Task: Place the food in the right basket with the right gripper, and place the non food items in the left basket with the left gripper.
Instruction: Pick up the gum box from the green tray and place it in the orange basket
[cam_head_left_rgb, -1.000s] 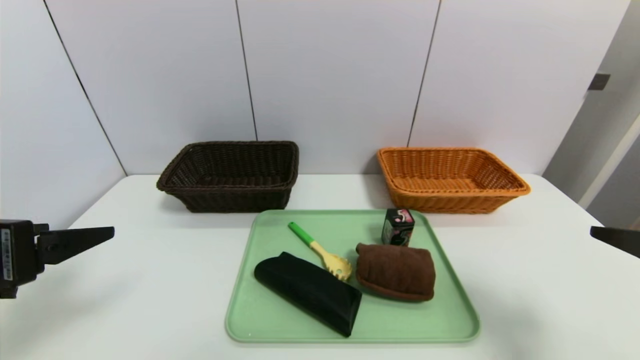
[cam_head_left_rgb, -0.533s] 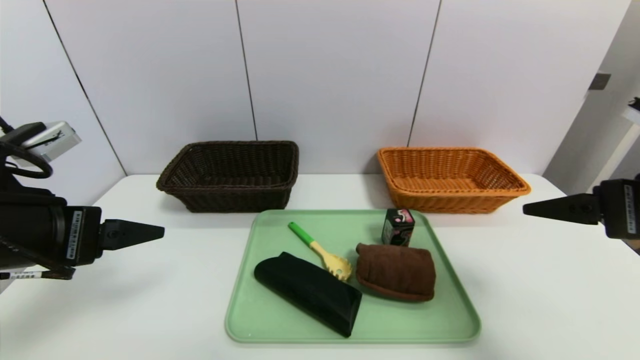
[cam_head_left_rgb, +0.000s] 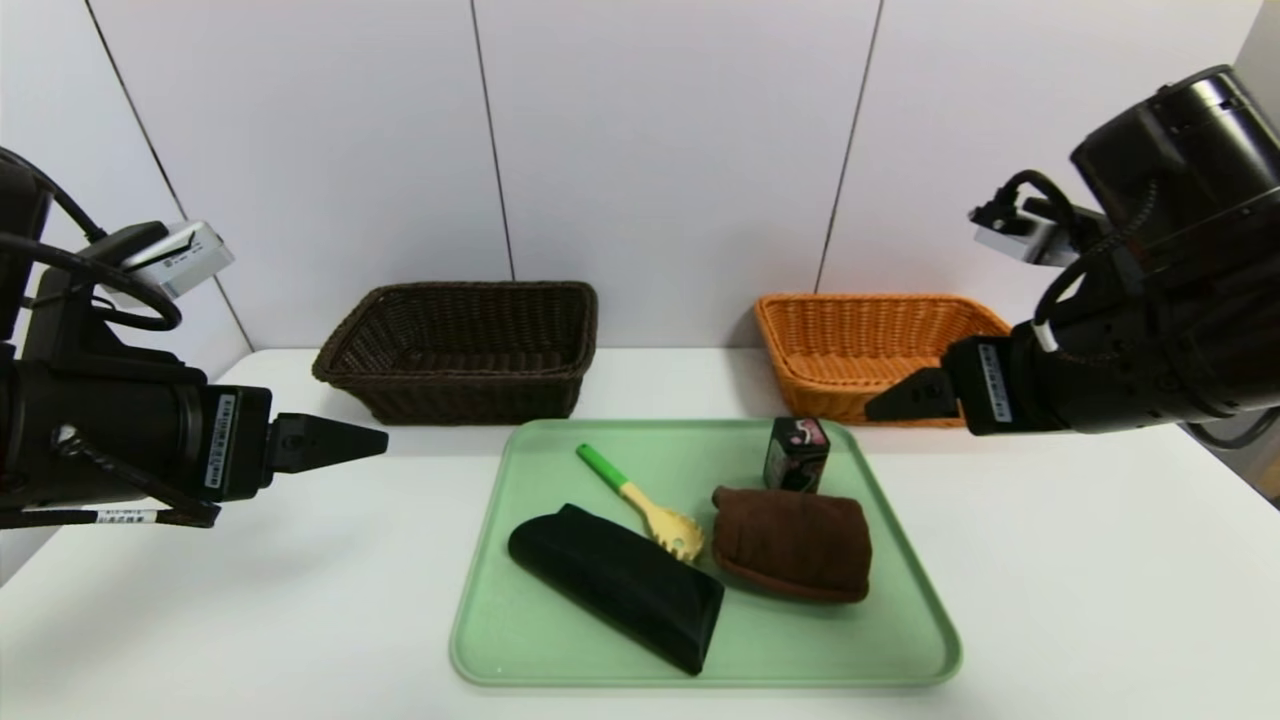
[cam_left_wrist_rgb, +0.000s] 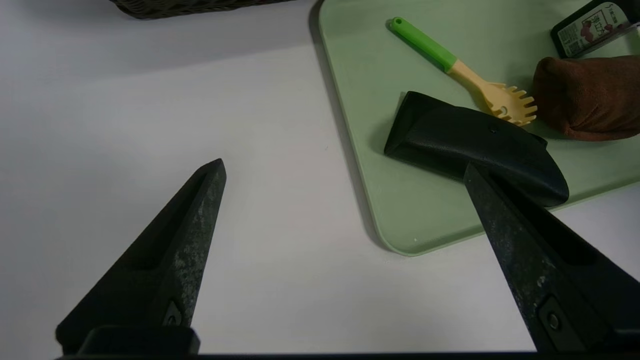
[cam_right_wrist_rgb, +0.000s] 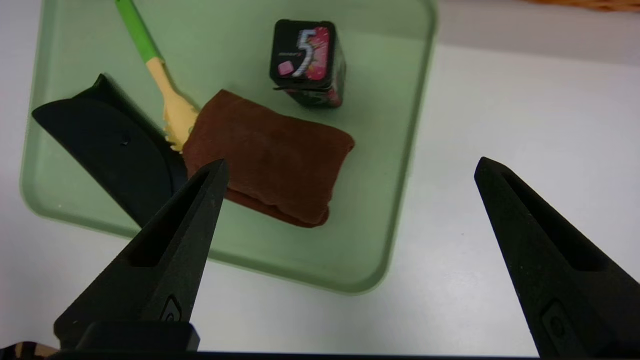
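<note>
At the centre of the head view, a pale green rectangular tray (cam_head_left_rgb: 830, 645) lies on a white bench (cam_head_left_rgb: 1080, 600). It carries a small dark boxy package with pink and white print (cam_head_left_rgb: 797, 455), a folded brown cloth towel (cam_head_left_rgb: 790, 545), a long black soft pouch (cam_head_left_rgb: 615, 585) and a yellow pasta spoon with a green handle (cam_head_left_rgb: 640, 500). Behind the tray stand a dark brown woven wicker basket (cam_head_left_rgb: 475, 400), on the left, and an orange-tan woven wicker basket (cam_head_left_rgb: 830, 402), on the right. The black left gripper (cam_head_left_rgb: 385, 442) hovers to the left of the tray; the black right gripper (cam_head_left_rgb: 870, 408) hovers in front of the orange-tan basket, partly hiding it.

Left wrist view: the left gripper's jaws stand wide apart with nothing clamped between them. One jaw overlaps the pouch in the view; it does not touch it.

Right wrist view: the right gripper's jaws are likewise wide apart and hold nothing. The package rests near the towel, apart from it.
</note>
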